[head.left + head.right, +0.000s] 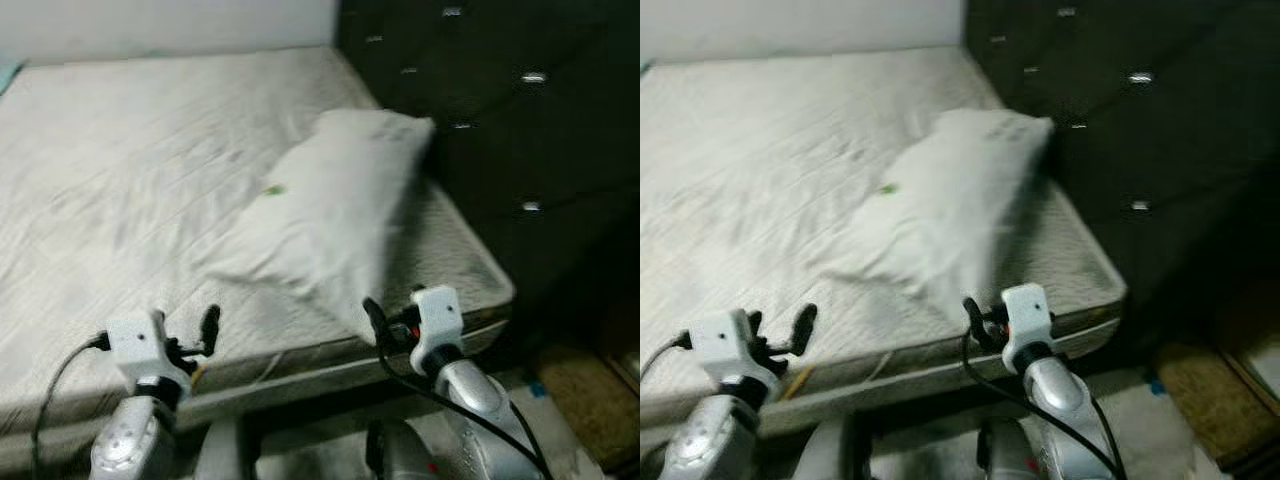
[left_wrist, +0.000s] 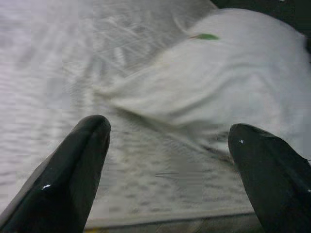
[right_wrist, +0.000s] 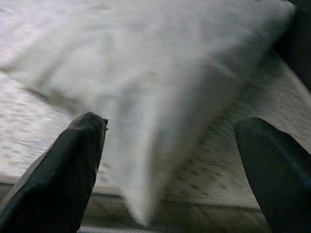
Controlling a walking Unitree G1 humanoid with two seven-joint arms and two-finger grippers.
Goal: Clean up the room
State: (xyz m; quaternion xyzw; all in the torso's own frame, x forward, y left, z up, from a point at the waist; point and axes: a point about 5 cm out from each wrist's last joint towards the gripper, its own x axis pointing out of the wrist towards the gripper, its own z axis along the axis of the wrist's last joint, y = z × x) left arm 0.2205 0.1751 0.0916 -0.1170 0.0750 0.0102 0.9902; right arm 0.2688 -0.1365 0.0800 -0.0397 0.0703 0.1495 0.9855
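**Pillow askew on bare mattress: approach for a two-gripper lift**

Pillow (image 1: pixel 335 205): white, soft, lying diagonally across the mattress (image 1: pixel 120 170), upper corner toward the dark tufted headboard (image 1: pixel 500 120), lower corner reaching down near the bed's front edge, just ahead of the right gripper. Small green fleck (image 1: pixel 274 189) on its upper face, nature unclear.

Mattress: pale, quilted, stripped of bedding, wrinkled in places; wall behind, floor and a brownish mat (image 1: pixel 585 395) beside the bed on the right.

Right gripper (image 3: pixel 170 160): fingers spread wide, aimed at the pillow's lower corner, close to the fabric but not touching.

Left gripper (image 2: pixel 170 160): fingers likewise spread, hovering over the mattress edge, facing the pillow's near short side, well short of it.

Judged step: reaching in to take hold of the pillow for straightening against the headboard. Best done by closing on a thick fold of the corner rather than a thin skin of cover, to keep the filling from sagging out of the pinch. Worth bringing the left gripper further in toward the opposite side before lifting, so as to carry the weight evenly. Slight blur in all views; fine detail uncertain.
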